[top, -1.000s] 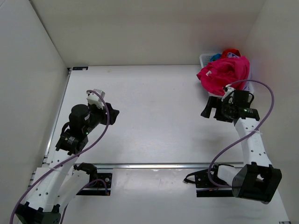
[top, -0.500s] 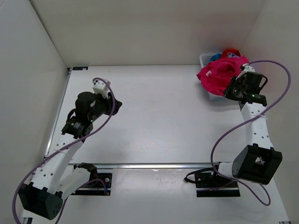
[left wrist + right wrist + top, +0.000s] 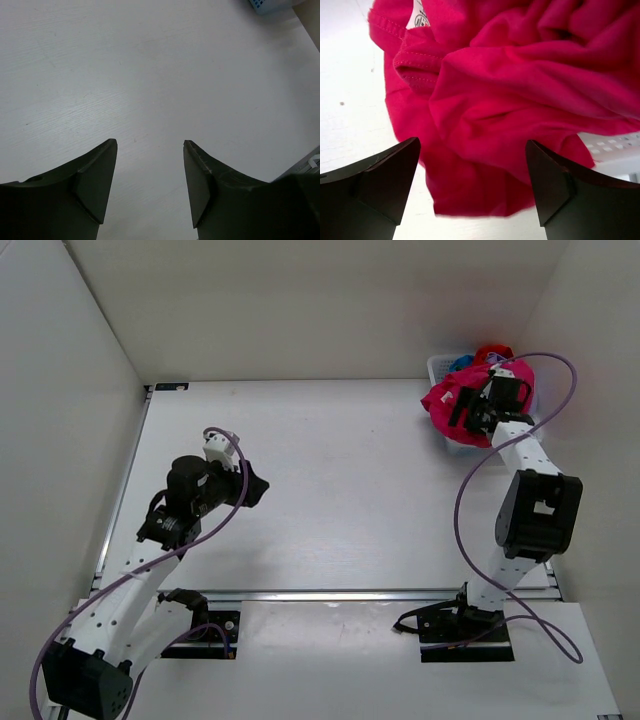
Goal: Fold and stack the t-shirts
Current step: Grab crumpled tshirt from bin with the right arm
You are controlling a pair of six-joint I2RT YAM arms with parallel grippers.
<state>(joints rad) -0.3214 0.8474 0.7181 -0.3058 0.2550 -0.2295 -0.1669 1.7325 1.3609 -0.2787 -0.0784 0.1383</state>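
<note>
The right pincer [image 3: 471, 145] is spread wide and grips nothing, with the crumpled bright magenta-pink cloth t-shirt [image 3: 520, 75] bunched just ahead between its fingers (contact cannot be told). Beyond it, one red cloth shirt [image 3: 493, 352] and one blue cloth shirt [image 3: 461, 364] peek from the single white slatted plastic basket [image 3: 437, 365]. The left pincer [image 3: 148, 143] is spread too, empty, above the white table [image 3: 150, 60].
</note>
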